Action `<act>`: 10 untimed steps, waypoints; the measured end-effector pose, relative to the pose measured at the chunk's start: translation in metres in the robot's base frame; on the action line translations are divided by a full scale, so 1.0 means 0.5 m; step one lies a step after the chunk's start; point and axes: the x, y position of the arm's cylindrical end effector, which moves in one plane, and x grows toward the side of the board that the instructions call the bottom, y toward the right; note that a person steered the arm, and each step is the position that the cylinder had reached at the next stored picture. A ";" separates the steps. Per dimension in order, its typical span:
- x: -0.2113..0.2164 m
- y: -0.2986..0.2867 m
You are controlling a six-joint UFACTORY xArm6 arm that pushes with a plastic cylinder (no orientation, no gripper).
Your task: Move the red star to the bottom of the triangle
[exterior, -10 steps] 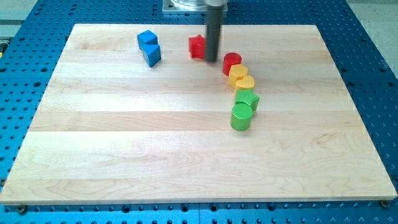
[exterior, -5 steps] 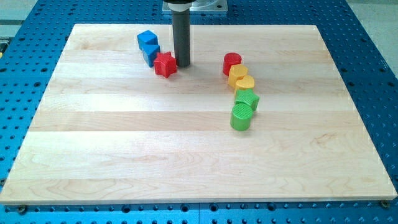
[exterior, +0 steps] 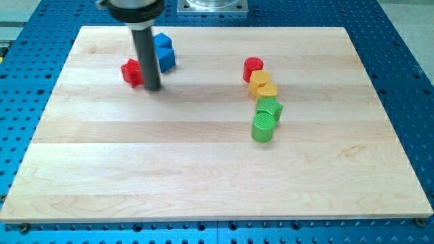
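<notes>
The red star (exterior: 131,71) lies near the view's top left of the wooden board (exterior: 217,169), partly hidden behind my rod. My tip (exterior: 152,87) touches the star's right side. The blue triangle (exterior: 166,59) lies just right of the rod, up and to the right of the star. A blue cube (exterior: 162,43) sits right behind the triangle, touching it.
A chain of blocks runs down the view's right of centre: a red cylinder (exterior: 253,68), a yellow block (exterior: 258,80), a yellow heart (exterior: 266,91), a green block (exterior: 270,107) and a green cylinder (exterior: 263,127).
My tip moved left and slightly down, pushing the red star from the top centre past the blue blocks to their lower left. The other blocks have not moved.
</notes>
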 end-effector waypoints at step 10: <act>0.030 0.194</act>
